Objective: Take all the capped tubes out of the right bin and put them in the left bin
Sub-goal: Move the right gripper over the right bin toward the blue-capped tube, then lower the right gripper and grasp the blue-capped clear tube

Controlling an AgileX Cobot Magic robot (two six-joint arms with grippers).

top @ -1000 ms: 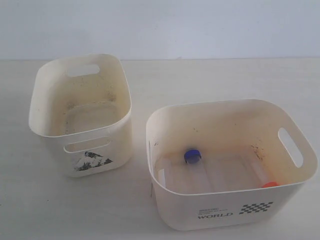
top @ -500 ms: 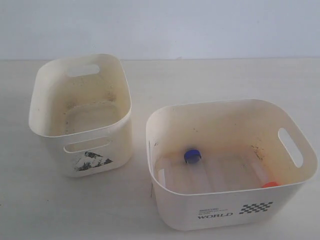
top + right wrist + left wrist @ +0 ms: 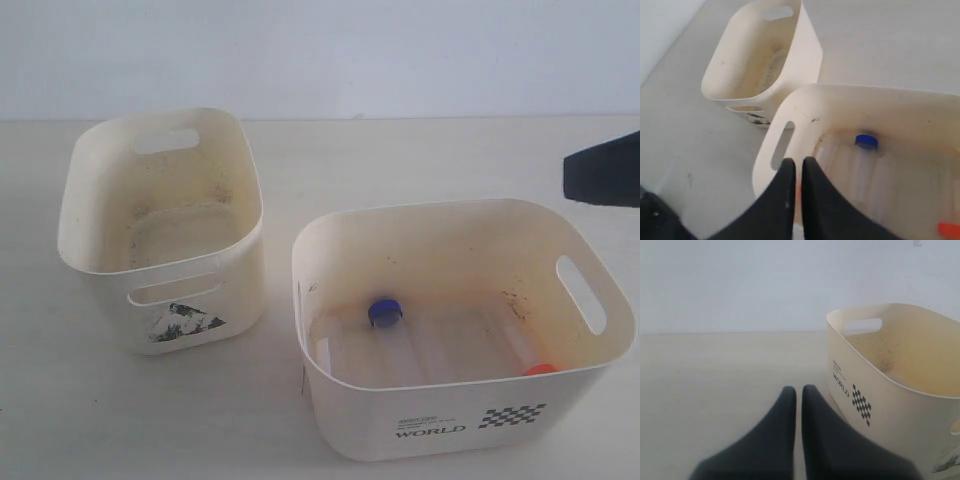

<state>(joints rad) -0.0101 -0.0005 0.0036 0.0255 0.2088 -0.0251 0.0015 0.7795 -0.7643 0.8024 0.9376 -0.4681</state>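
The right bin (image 3: 360,410) holds a clear tube with a blue cap (image 3: 385,311) and one with an orange-red cap (image 3: 540,369); a third clear tube (image 3: 335,355) lies by them, cap hidden. The same blue cap (image 3: 866,141) and orange-red cap (image 3: 949,229) show in the right wrist view. My right gripper (image 3: 795,162) is shut and holds nothing, high over the right bin (image 3: 790,107). A dark blurred part of the right arm (image 3: 603,168) shows at the exterior view's right edge. My left gripper (image 3: 798,389) is shut and empty over bare table beside the left bin (image 3: 880,405).
The left bin (image 3: 245,270) stands empty to the left of and a little behind the right bin, with a narrow gap between them. Both rest on a pale table (image 3: 450,160) before a white wall.
A dark part of my right arm has come into the exterior view at the right edge. The bins and tubes have not moved.
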